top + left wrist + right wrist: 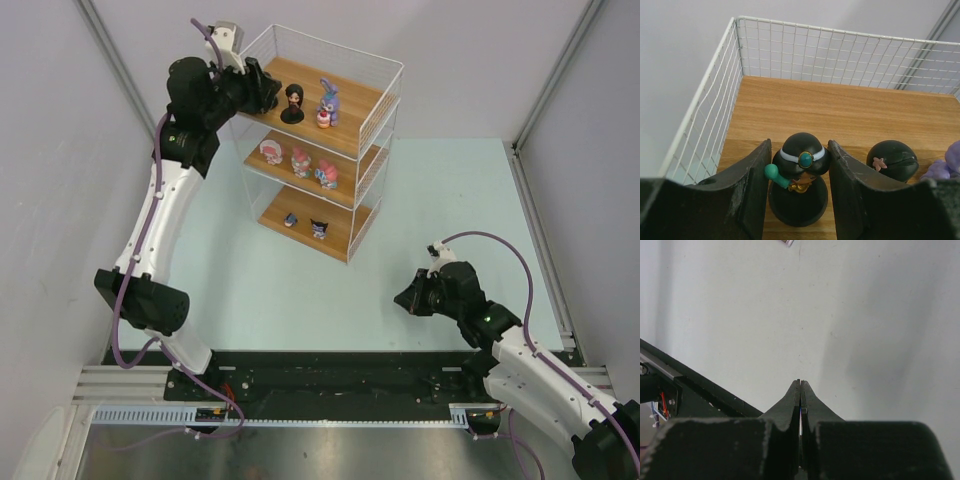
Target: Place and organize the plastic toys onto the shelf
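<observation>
The left gripper holds a dark-haired toy at the left edge of the shelf's top board; next, I think, open gently; the right gripper is closed, empty

Bright, even light falls from above. In the top view the pale tabletop carries only soft, faint shadows under the shelf and arms. The left wrist view is crisp on the shelf, with small highlights on the dark-haired figurine; the near black fingers look soft. The right wrist view shows broad grey shadows on the tabletop.
</observation>
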`<act>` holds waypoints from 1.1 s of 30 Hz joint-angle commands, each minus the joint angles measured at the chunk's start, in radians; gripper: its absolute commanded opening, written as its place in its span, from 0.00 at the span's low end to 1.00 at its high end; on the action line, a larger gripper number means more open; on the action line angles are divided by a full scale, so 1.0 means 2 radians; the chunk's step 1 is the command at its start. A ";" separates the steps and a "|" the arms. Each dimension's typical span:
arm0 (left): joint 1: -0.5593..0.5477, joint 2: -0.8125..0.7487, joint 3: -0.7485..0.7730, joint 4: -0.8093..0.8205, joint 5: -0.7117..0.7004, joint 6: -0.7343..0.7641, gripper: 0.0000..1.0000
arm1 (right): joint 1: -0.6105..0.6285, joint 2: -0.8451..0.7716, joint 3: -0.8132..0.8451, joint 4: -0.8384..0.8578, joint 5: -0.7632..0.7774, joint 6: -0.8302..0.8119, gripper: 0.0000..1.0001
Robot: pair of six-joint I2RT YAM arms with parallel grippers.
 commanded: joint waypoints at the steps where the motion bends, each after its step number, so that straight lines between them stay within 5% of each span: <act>1: -0.005 -0.017 0.021 -0.003 -0.008 0.012 0.16 | -0.001 -0.007 -0.001 0.004 -0.007 -0.007 0.00; 33: -0.006 -0.016 0.017 0.003 0.005 0.016 0.60 | -0.009 -0.009 -0.004 0.000 -0.011 -0.010 0.05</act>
